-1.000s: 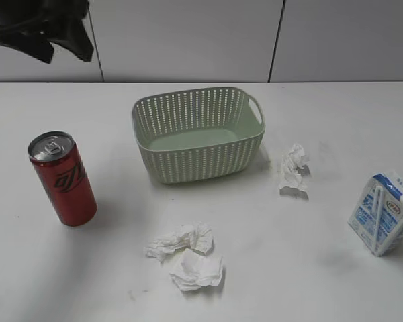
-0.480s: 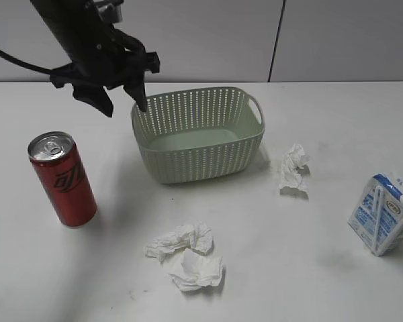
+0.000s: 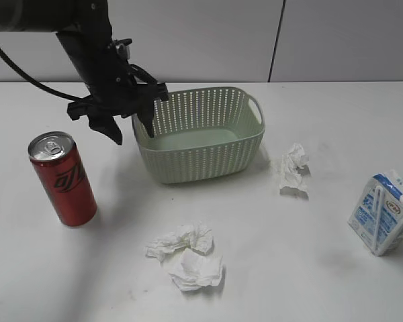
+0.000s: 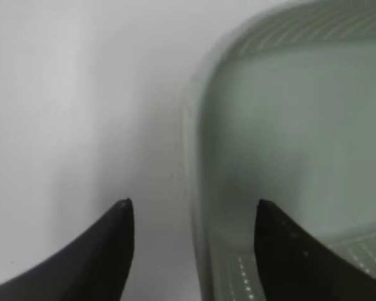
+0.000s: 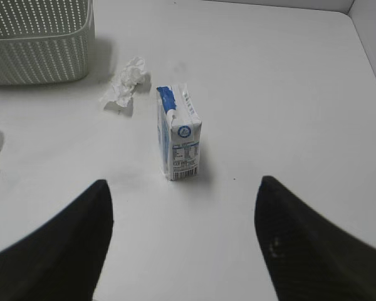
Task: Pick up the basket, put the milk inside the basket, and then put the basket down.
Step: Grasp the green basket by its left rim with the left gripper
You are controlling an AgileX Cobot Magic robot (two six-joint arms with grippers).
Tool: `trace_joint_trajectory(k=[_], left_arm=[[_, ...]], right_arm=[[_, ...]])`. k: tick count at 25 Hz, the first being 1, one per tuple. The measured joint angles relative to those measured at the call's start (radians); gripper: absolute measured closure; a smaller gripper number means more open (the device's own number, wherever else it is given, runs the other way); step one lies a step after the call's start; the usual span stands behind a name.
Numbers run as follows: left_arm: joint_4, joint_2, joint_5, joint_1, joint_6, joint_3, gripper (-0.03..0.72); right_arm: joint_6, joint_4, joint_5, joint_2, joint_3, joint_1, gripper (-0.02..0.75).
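The pale green basket (image 3: 201,161) stands upright at the table's middle back. My left gripper (image 3: 133,133) is open, with one finger outside and one inside the basket's left wall; the left wrist view shows that rim (image 4: 194,157) between the open jaws of the left gripper (image 4: 193,202). The white-and-blue milk carton (image 3: 381,213) stands at the right front. In the right wrist view the milk (image 5: 178,135) stands upright just ahead of my open, empty right gripper (image 5: 182,182), apart from it. The right gripper is not seen in the exterior view.
A red soda can (image 3: 62,178) stands at the left, close to the left arm. Crumpled tissues lie in front of the basket (image 3: 185,255), and one tissue (image 3: 293,168) lies between basket and milk. A basket corner (image 5: 37,44) shows in the right wrist view.
The left arm came down from the upper left to the basket's left wall, jaws open astride the rim. Basket, milk and can have not moved.
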Motion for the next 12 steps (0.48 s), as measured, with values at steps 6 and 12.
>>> trace_joint_trajectory(k=[6,12], left_arm=[[-0.002,0.038,-0.042,0.000,-0.062,-0.003,0.266],[-0.005,0.060,-0.057,0.000,-0.069,-0.005,0.312]], right_arm=[[0.000,0.000,0.000,0.000,0.000,0.000,0.201],[0.000,0.000,0.000,0.000,0.000,0.000,0.201]])
